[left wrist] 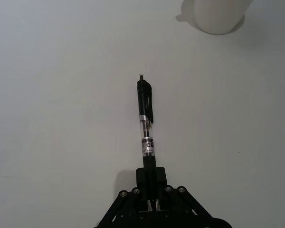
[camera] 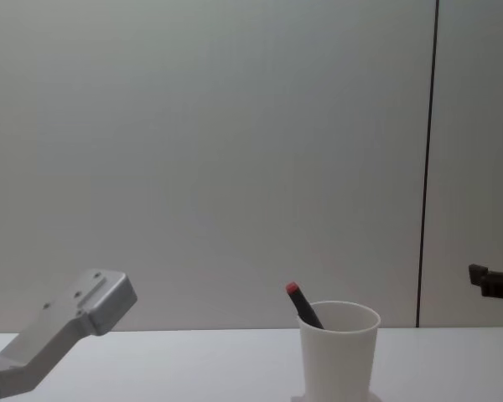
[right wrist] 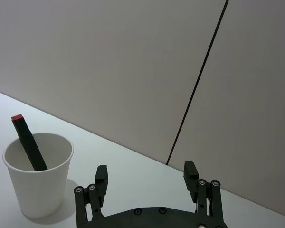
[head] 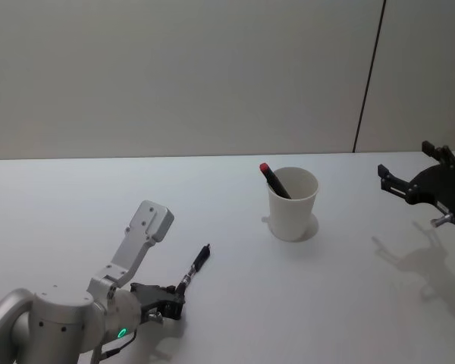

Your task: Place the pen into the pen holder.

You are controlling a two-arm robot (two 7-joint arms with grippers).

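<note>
- Near the bench's point(head: 326, 303) near-left corner, the black metal left claw point(head: 176, 296) point(left wrist: 151, 175) is clenched on one end of the pen point(head: 194, 269) point(left wrist: 147, 128).
- The pen is slim, with a glossy black body, a clear labelled barrel and a clip. It sits low over the smooth white surface, well apart from the pen holder.
- The pen holder point(head: 293, 208) point(right wrist: 38, 185) point(camera: 335, 356) stands upright mid-bench. It is a matte white paper cup, tapered, with a rolled rim.
- A dark red-capped stick point(head: 275, 180) point(right wrist: 28, 145) leans inside it.
- At the right edge, the right claw point(head: 406, 161) point(right wrist: 146, 171) hangs raised, its fingers spread and holding nothing.
</note>
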